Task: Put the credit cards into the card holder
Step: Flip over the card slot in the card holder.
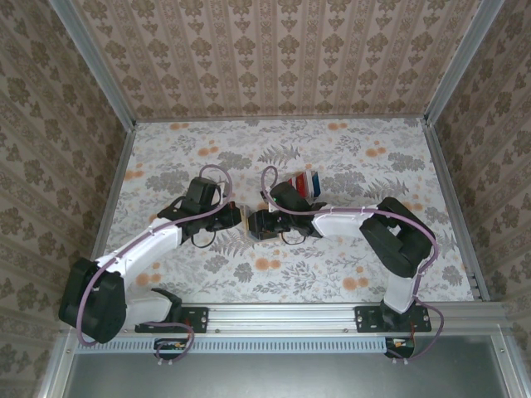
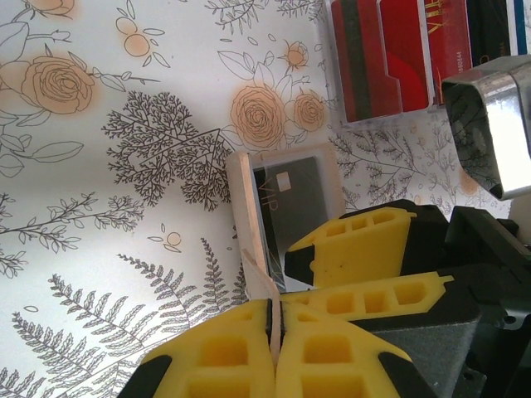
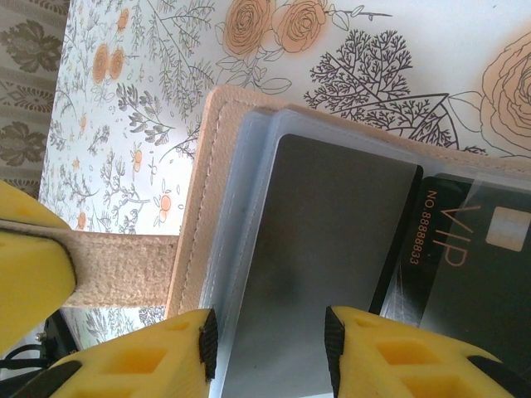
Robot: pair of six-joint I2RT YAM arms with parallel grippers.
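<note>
The tan card holder (image 3: 217, 157) lies open on the floral table (image 1: 166, 174), blue-grey pocket side up. A dark card marked VIP (image 3: 469, 274) is in it; a grey panel covers part of the card. My left gripper (image 2: 279, 322) is shut on the holder's thin tan strap (image 3: 124, 267). My right gripper (image 3: 270, 344) hovers just over the pocket, jaws apart with nothing pinched between them. Both grippers meet at the holder (image 1: 249, 224) mid-table. The other credit cards (image 2: 390, 58), mostly red, stand side by side just beyond the holder (image 2: 286, 199).
The red cards (image 1: 305, 182) sit in a clear stand behind the right arm's wrist. Patterned walls enclose the table on three sides. A metal rail (image 1: 290, 315) runs along the near edge. Open tabletop lies to the left and far side.
</note>
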